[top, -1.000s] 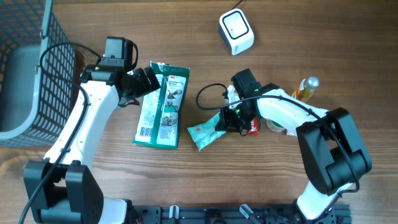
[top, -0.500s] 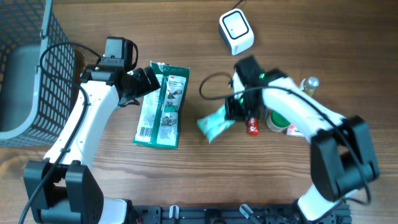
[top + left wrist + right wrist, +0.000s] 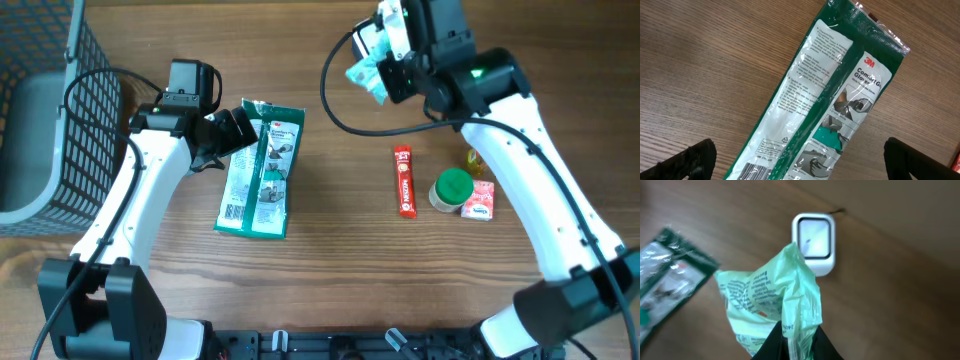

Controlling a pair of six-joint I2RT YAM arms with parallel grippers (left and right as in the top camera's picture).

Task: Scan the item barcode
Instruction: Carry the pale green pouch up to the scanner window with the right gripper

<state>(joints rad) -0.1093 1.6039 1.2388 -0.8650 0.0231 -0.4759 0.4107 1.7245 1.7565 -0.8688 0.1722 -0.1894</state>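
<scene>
While the right pincer (image 3: 790,342) pinches one end of the green pouch (image 3: 770,300), the pouch extends lengthwise from it toward the scanner (image 3: 813,242) just beyond, off the desk; the left pincer (image 3: 228,135), spread wide, hovers well apart over the gloves pack (image 3: 260,170).

The table (image 3: 700,60) is matt grained wood, the glove packet (image 3: 830,115) glossy wrinkled plastic film, the pouch (image 3: 770,300) thin crinkled plastic, the scanner (image 3: 812,247) smooth white plastic, the basket (image 3: 90,70) slotted grey plastic.

Overhead cam: straight down, whole table (image 3: 330,295). L wrist: close over glove pack (image 3: 840,100), also in overhead. R wrist: higher, facing scanner (image 3: 815,232).
</scene>
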